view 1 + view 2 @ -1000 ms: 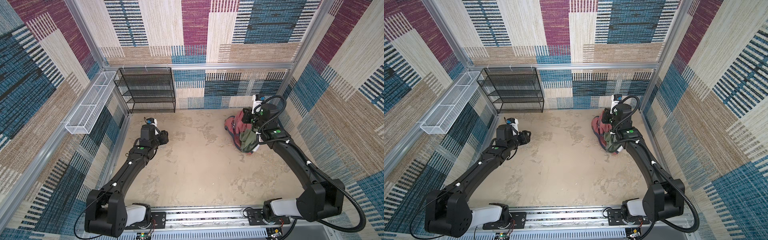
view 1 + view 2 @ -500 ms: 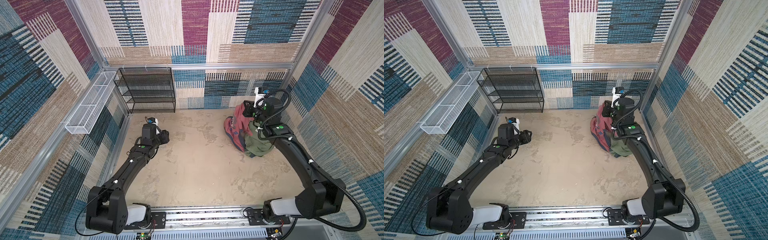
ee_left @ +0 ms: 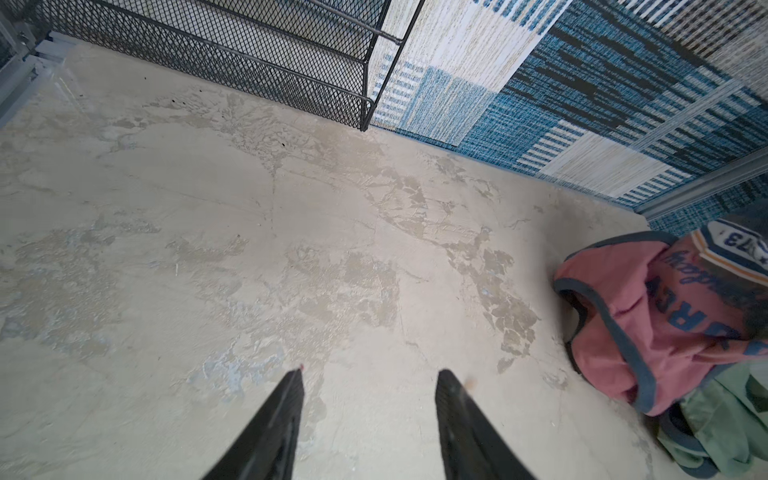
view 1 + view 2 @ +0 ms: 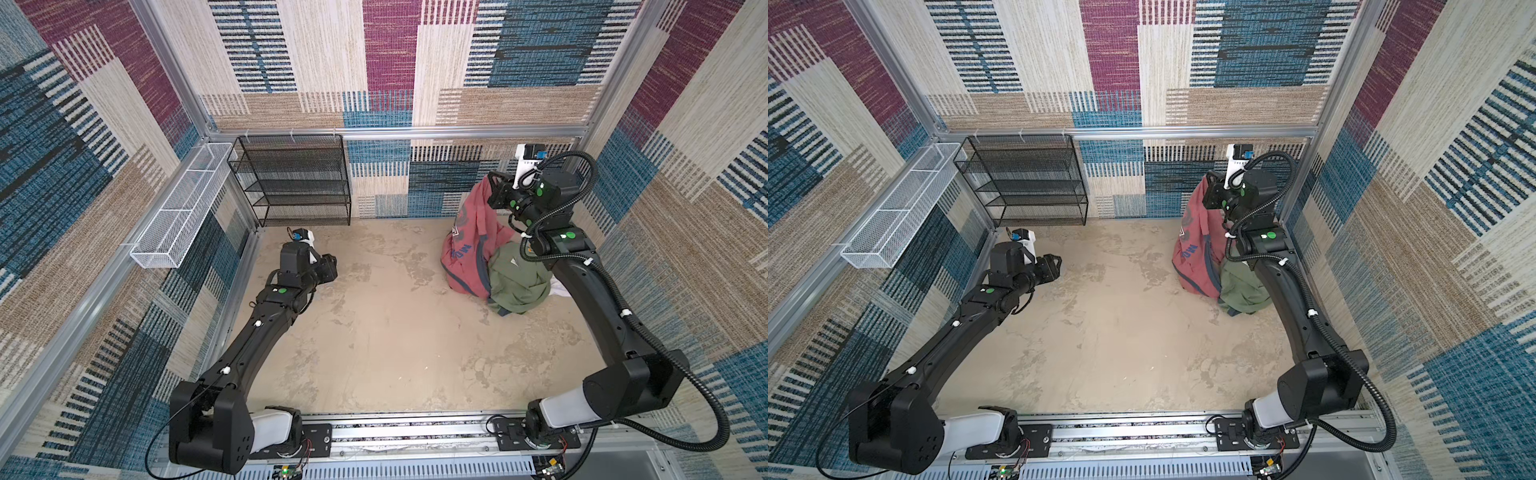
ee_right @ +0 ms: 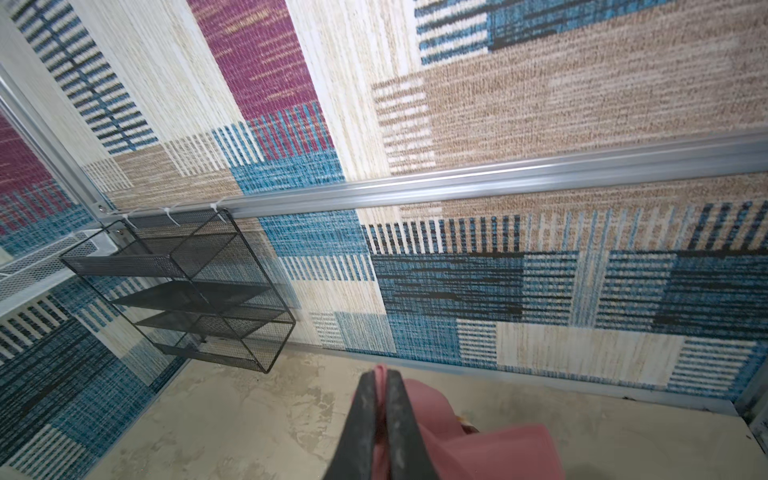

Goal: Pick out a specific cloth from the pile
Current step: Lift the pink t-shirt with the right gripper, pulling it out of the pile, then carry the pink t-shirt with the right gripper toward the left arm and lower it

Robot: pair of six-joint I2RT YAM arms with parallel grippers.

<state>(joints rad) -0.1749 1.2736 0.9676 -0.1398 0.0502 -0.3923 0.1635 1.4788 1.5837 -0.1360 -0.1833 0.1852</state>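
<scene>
Right gripper (image 4: 491, 185) pinches the brick-red cloth (image 4: 465, 249), which hangs lengthwise below it, hem beside the olive-green garment (image 4: 517, 282); left gripper (image 3: 370, 374), spread, well apart.

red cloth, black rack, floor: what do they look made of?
red cloth: soft matte knit, likely cotton jersey; hangs in limp folds, printed lettering.
black rack: probably painted metal mesh; thin rigid frame, diamond holes.
floor: matte plaster or concrete look; blotchy, cracked patches.
</scene>
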